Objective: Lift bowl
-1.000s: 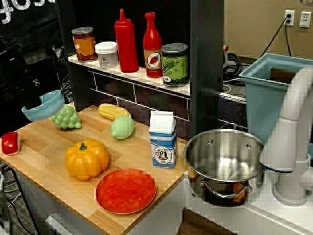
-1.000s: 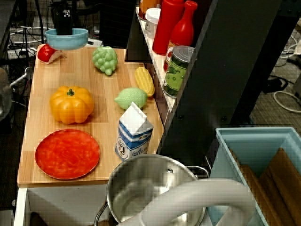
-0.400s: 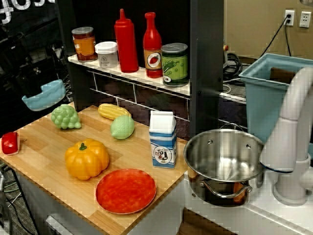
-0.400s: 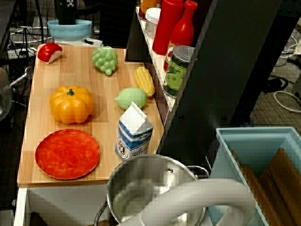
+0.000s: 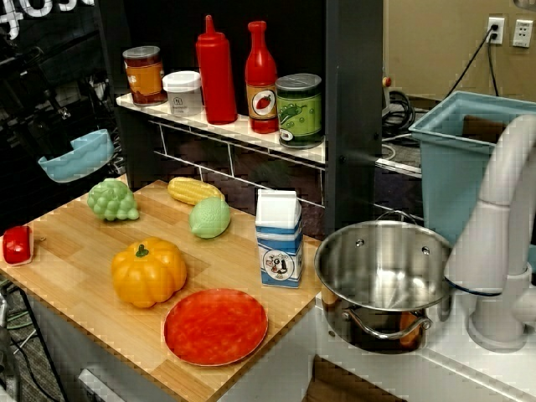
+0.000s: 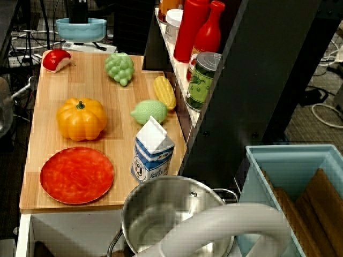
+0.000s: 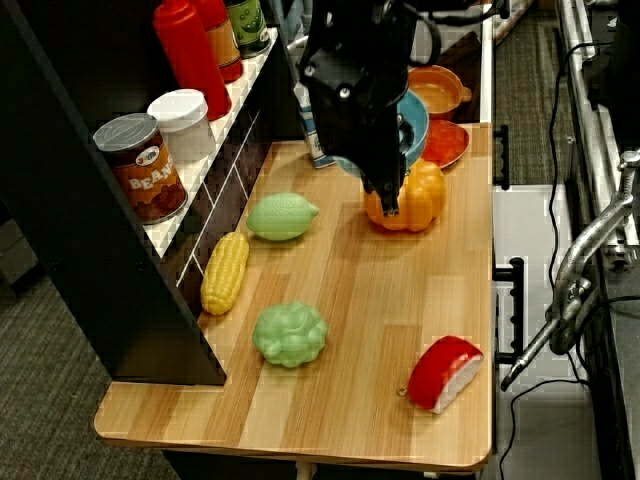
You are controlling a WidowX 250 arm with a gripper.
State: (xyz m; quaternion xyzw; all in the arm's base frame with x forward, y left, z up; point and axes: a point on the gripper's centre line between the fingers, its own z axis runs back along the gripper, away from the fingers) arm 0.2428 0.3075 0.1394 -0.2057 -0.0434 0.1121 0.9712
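The light-blue bowl (image 5: 75,157) hangs tilted in the air above the far left part of the wooden table (image 5: 75,260), clear of its surface. In the view from the sink side the bowl (image 6: 80,28) floats above the table's far part, with my black gripper (image 6: 79,16) reaching down into it, shut on its rim. In the view from the table's end my gripper (image 7: 385,190) and the dark arm cover most of the bowl (image 7: 415,120). The gripper is barely visible against the dark background in the front view.
On the table are green grapes (image 5: 113,201), corn (image 5: 194,190), a lime (image 5: 209,218), an orange pumpkin (image 5: 149,272), a red plate (image 5: 215,326), a milk carton (image 5: 279,239) and a red piece (image 5: 17,244). A steel pot (image 5: 383,268) stands at the right. A shelf (image 5: 218,126) holds bottles.
The bowl, held in my gripper, has risen and drifted slightly. Nothing on the table moved.
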